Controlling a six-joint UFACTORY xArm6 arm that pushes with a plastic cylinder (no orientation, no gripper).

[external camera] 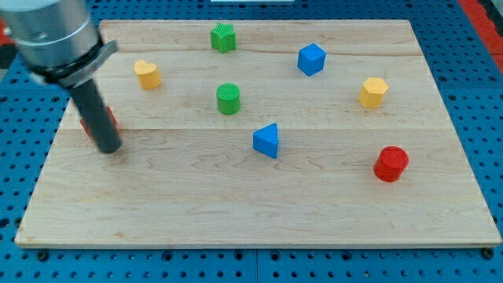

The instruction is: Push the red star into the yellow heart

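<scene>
The yellow heart (147, 75) lies near the board's upper left. The red star (109, 119) is below and to the left of it, mostly hidden behind my rod; only small red bits show on either side. My tip (108, 147) rests on the board just below the red star, touching or nearly touching it; I cannot tell which.
On the wooden board (259, 220) also lie a green block (223, 37) at the top, a green cylinder (229, 99), a blue cube-like block (311, 59), a blue triangle (267, 141), a yellow hexagon-like block (373, 92) and a red cylinder (391, 163).
</scene>
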